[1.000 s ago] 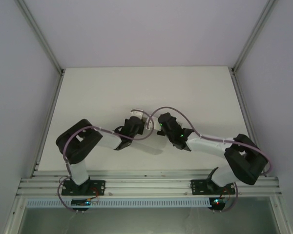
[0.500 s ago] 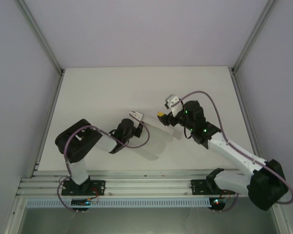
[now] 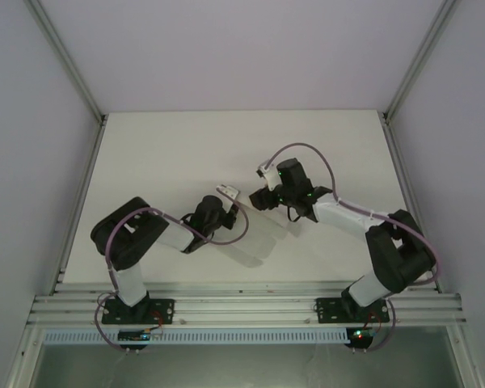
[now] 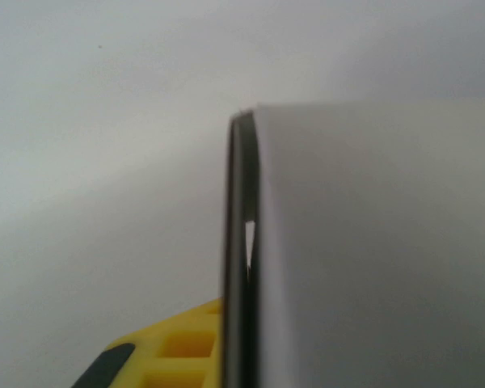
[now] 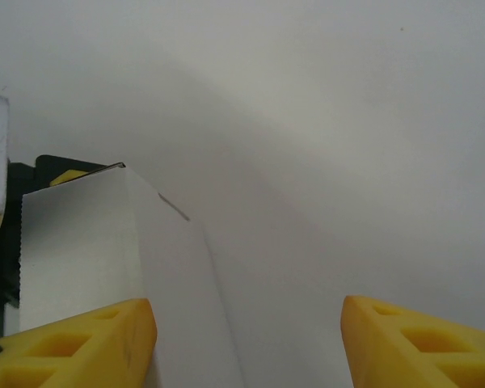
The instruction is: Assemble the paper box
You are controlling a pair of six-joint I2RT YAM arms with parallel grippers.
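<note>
Left gripper pinches a wall of the paper box near the middle of the table; right gripper, wide open and empty, stands just right of it, where a hard push could crease the card or wrench it loose.

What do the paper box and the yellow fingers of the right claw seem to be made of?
The paper box: thin white cardboard, matte; one edge looks finely serrated. The yellow fingers: probably moulded hard plastic, smooth, with hollow pockets.

Pale cream table between plain lavender walls, aluminium rails along near edge.
</note>
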